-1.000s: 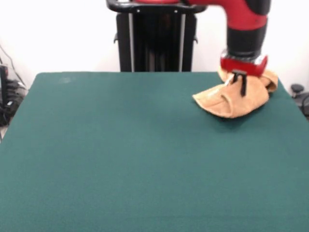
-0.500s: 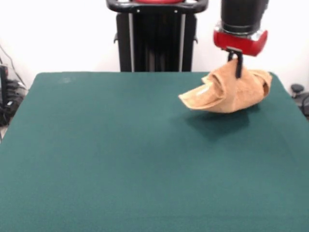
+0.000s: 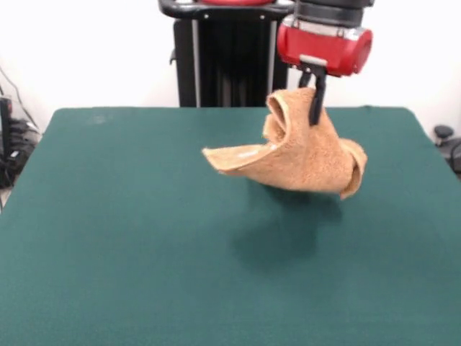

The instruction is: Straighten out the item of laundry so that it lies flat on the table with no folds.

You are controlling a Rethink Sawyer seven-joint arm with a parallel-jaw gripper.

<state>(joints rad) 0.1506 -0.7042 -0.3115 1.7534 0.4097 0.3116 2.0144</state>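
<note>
One orange-tan towel (image 3: pixel 302 162) hangs from one claw (image 3: pixel 313 108), with one green surface (image 3: pixel 130 238) below it; one pale mark, possibly a tag, shows on the towel.

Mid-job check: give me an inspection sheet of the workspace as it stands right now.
Surface: green table, bare apart from the towel's shadow.
Job's things: orange-tan towel hanging clear of the table, bunched and folded, one corner sticking out sideways.
Clutter: nothing seen.
Grippers: gripper shut on the towel near its top edge.
Cables: dark cables beside the table's edge.
Surroundings: white wall, black pedestal, dark object at the opposite edge.
</note>
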